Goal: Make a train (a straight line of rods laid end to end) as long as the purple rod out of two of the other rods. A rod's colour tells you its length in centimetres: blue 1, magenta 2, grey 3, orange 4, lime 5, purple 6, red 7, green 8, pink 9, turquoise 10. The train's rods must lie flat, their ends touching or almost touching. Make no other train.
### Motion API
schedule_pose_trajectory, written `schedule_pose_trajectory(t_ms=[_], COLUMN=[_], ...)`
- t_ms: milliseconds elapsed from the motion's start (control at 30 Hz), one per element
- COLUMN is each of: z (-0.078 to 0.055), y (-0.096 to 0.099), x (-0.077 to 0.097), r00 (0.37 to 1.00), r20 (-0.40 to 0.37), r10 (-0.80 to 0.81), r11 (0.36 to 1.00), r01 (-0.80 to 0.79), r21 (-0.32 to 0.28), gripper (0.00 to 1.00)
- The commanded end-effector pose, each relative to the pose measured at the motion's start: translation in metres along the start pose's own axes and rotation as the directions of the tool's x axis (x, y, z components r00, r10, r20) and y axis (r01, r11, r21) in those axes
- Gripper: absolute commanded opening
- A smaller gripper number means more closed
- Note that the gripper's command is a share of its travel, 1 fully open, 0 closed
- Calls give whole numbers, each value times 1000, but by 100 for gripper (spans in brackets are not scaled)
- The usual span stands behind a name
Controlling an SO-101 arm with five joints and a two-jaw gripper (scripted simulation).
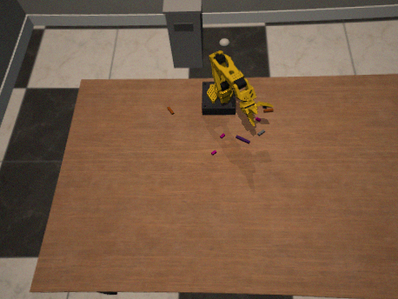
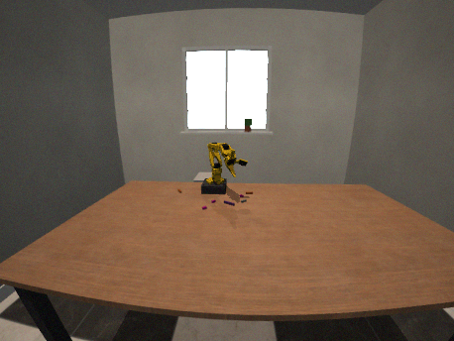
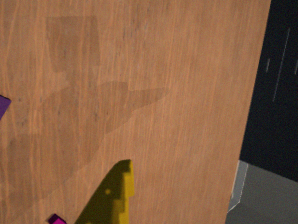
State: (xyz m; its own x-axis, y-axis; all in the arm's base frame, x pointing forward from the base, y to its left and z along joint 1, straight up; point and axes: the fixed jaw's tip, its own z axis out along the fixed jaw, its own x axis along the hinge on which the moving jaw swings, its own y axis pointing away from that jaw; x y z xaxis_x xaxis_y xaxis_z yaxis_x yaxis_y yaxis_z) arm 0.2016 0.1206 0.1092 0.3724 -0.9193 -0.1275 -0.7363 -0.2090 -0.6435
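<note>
The purple rod [image 1: 242,139] [image 2: 229,202] [image 3: 3,106] lies flat. A grey rod [image 1: 261,132] [image 2: 243,201] lies to its right, apart from it. One orange rod [image 1: 268,110] [image 2: 249,192] lies right of the arm, another orange rod [image 1: 170,110] [image 2: 179,190] left of the base. A magenta rod [image 1: 258,119] [image 2: 241,195] lies near the gripper; two more, one magenta rod [image 1: 222,136] [image 2: 213,201] and another magenta rod [image 1: 214,152] [image 2: 204,207], lie left of the purple rod. The gripper [image 1: 263,115] [image 2: 241,170] is open, empty and above the table. The wrist view shows one finger.
The arm's black base [image 1: 219,109] [image 2: 214,188] stands at the table's back edge. The wooden table [image 1: 152,217] [image 2: 223,263] carries the arm's shadow near the purple rod. A grey pillar-like object [image 1: 187,43] stands behind the table.
</note>
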Motion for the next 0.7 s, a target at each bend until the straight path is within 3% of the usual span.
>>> schedule_pose_trajectory(t_ms=[0, 133, 167, 667], z=[-1, -1, -2, -4], y=[8, 10, 5, 18], x=[2, 2, 1, 4], r00=[1000, 1000, 1000, 999], r20=[-5, -7, -3, -11], r10=[-16, -23, -15, -53], r11=[999, 999, 1000, 995], r01=[16, 22, 15, 52], r21=[-34, -44, -22, -86], gripper=[100, 100, 100, 100])
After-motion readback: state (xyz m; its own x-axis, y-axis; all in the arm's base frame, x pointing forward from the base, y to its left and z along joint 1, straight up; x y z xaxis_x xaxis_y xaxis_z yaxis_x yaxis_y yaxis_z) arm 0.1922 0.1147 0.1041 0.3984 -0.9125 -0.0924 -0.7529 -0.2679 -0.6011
